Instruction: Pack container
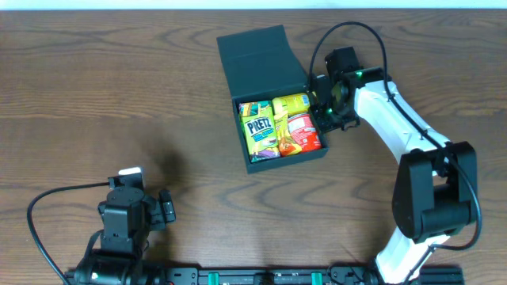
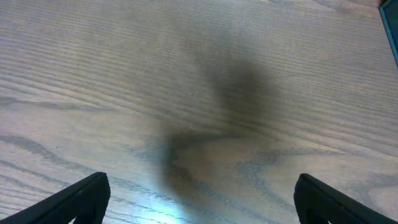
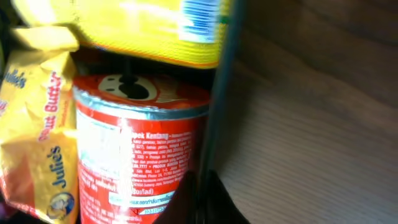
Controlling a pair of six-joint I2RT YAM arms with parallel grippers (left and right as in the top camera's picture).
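On desk (image 1: 95,79), far centre: container (image 1: 285,157), lid (image 1: 257,59) hinged back. Matte teal-grey cardboard, square, probably light and stiffish yet crushable; best taken by a wall or the lid edge. Filled with glossy crinkly packets (image 1: 260,131) and a red can (image 3: 137,149). At the right wall, right pincer (image 1: 323,99) closed together; left pincer (image 2: 202,196) spread wide, empty.

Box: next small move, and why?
Probably use the right gripper to pull the box nearer and straighten it: the box looks full of snacks, the lid lies open, the right gripper seems pinched on its right wall, and the left jaws are open, far off.
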